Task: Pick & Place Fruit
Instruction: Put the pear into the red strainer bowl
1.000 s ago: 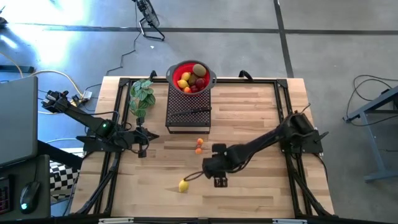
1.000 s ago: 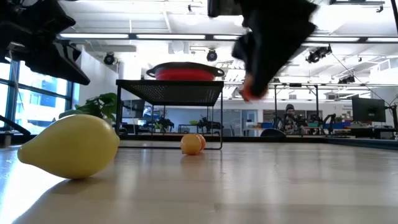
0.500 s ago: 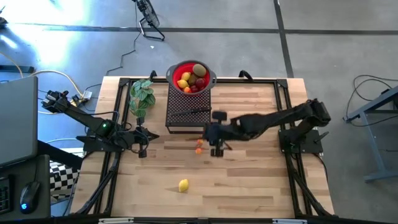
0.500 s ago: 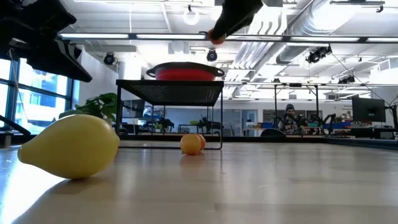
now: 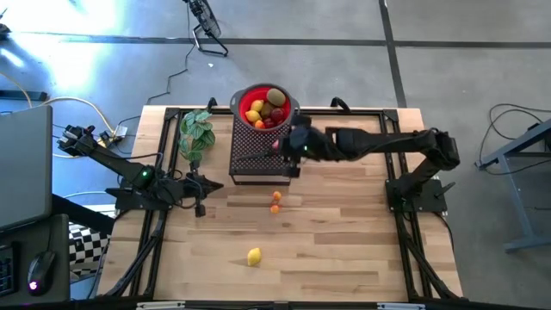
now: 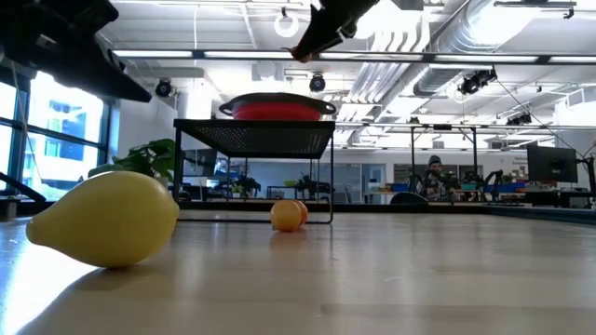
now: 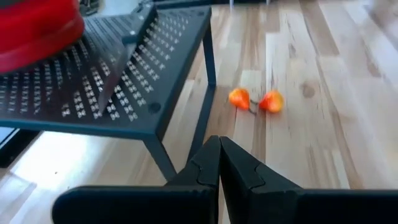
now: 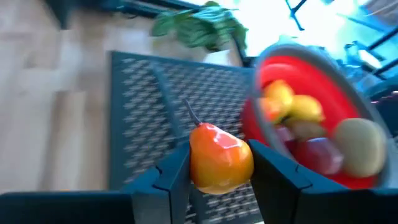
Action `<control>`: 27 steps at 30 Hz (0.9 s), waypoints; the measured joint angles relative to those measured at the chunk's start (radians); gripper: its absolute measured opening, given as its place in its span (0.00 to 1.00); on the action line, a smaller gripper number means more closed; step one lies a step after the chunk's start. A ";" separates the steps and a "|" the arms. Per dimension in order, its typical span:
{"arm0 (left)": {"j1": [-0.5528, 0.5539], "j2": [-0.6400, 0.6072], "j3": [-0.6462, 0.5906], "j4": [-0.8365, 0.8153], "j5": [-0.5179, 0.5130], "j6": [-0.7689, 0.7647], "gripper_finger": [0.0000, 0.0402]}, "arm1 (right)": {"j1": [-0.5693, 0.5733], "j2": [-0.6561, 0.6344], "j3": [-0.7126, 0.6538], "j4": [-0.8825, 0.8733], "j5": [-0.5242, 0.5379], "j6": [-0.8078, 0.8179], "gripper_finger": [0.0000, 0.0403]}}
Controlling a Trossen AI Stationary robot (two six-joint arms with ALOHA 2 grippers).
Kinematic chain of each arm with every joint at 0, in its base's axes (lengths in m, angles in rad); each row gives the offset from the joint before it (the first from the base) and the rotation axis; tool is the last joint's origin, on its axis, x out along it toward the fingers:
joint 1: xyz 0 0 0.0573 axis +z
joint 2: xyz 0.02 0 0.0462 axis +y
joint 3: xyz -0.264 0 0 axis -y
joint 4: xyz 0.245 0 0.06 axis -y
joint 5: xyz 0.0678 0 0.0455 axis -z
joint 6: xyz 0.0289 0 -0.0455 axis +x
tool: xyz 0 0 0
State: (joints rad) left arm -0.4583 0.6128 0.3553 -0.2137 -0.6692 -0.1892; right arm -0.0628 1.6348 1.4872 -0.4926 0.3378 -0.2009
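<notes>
My right gripper (image 8: 221, 177) is shut on an orange-red pear-shaped fruit (image 8: 219, 155). It hovers above the dark mesh stand (image 5: 261, 159), just short of the red bowl (image 5: 244, 96), which stands on the stand's far end and holds several fruits. In the low view the gripper (image 6: 317, 33) is high above the bowl. On the bare wood rest a yellow lemon (image 5: 254, 256) and two small orange fruits (image 5: 275, 201). My left gripper (image 7: 219, 165) is shut and empty at the table's left, near the stand's leg. My right gripper pinches the pear-shaped fruit by its two opposite sides (image 8: 198, 163) between the two fingers (image 8: 171, 173). The fingers slant down toward the table's left side. The fruit is lifted clear above the mesh stand, its stem (image 8: 189, 113) pointing away from the gripper.
A black-handled knife (image 5: 263, 155) lies on the mesh stand. A green leafy plant (image 5: 196, 131) stands left of the stand. Black frame rails run along the table's edges. Open wood lies near and right of the stand.
My right gripper has carried the pear-shaped fruit from near the lemon up and toward the far edge. It has swung over the two small orange fruits to above the stand, beside the bowl, and has stayed shut on the fruit.
</notes>
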 joint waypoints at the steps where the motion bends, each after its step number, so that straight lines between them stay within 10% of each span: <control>1: 0.000 0.000 0.000 0.007 -0.003 0.000 0.01 | -0.017 0.000 0.000 0.014 0.000 -0.012 0.34; 27: 0.000 0.000 0.000 0.032 -0.225 0.001 0.01 | -0.388 0.102 0.000 0.400 -0.417 -0.104 0.34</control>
State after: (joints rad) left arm -0.4583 0.6132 0.3553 -0.1818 -0.8943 -0.1886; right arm -0.4513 1.7365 1.4872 -0.0922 -0.0797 -0.3048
